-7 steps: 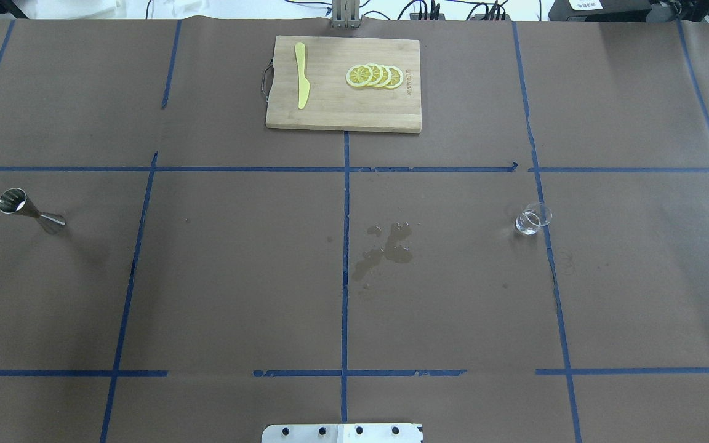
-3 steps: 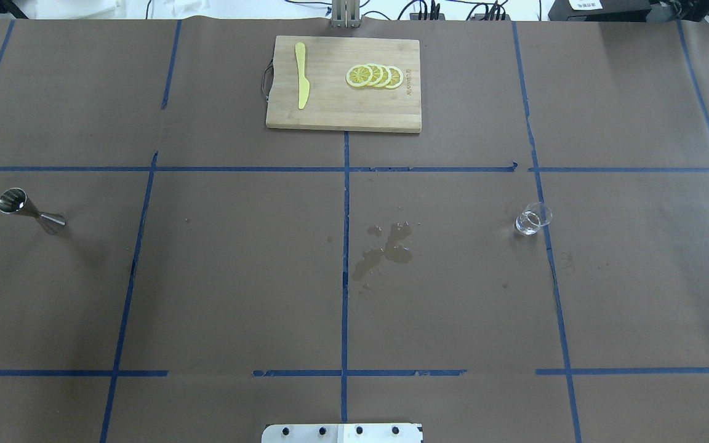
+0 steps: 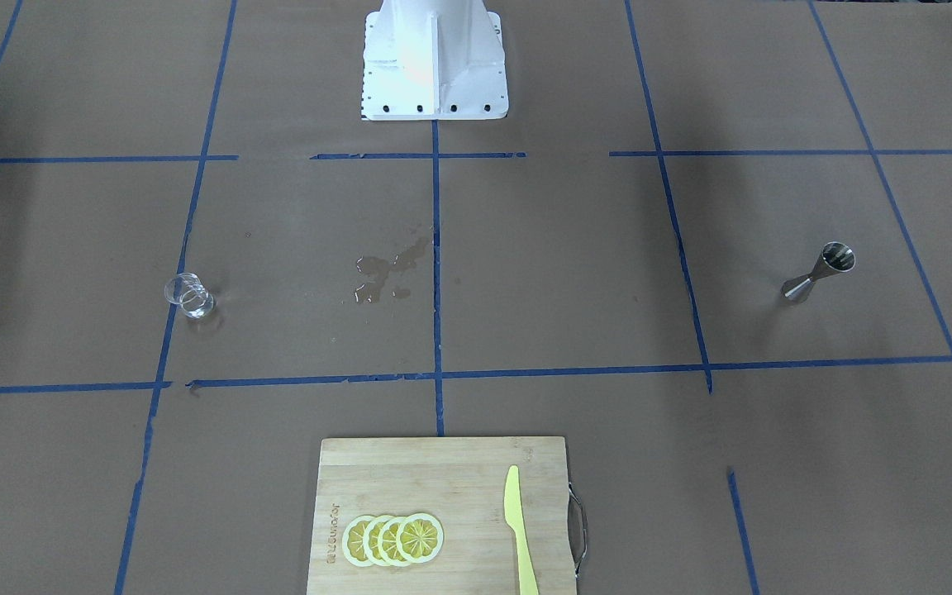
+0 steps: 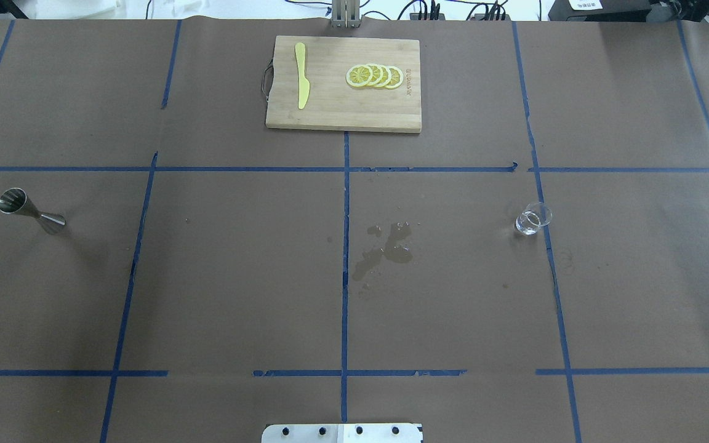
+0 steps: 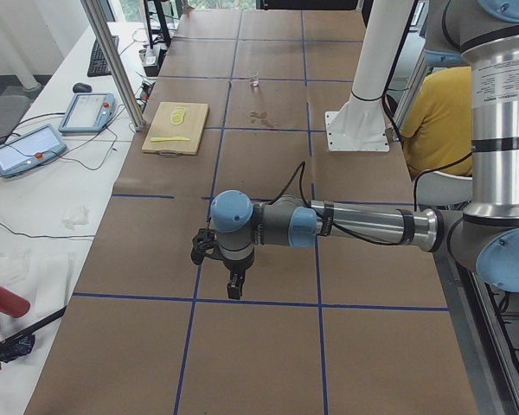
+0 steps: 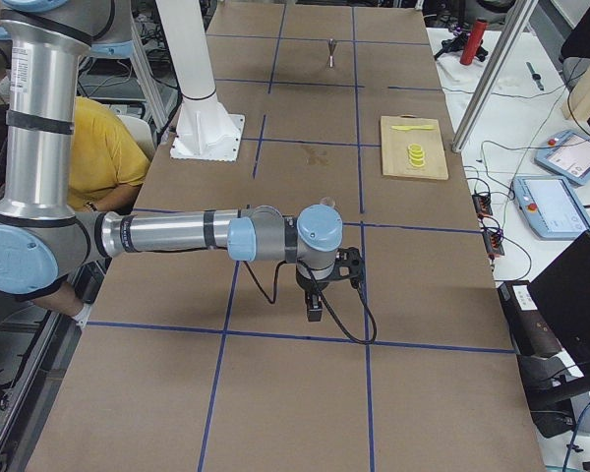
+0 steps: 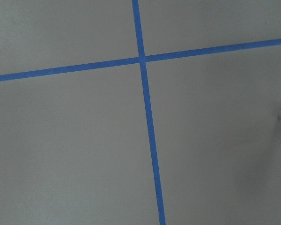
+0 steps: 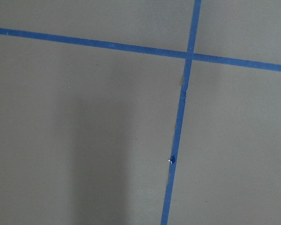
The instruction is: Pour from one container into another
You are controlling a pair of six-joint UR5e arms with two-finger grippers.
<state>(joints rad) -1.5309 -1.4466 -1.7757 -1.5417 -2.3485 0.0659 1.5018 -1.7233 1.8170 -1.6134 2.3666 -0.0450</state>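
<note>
Glass cup (image 4: pixel 533 218) stands upright on the right half of the table (image 4: pixel 237 277), well apart from the steel jigger (image 4: pixel 29 210) on the left half. My right gripper (image 6: pixel 315 303) hangs nearer the table's right end, so the cup lies inward from it and that arm is closer. Both it and the left gripper (image 5: pixel 233 285) show only side-on, so I cannot tell how wide either is; neither holds cup or jigger.

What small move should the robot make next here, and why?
Probably swing the right pincer over toward the glass cup. The cup stands upright and ungrasped on the robot's right side, the steel jigger stands far off on its left, and no pincer is near either one.
</note>
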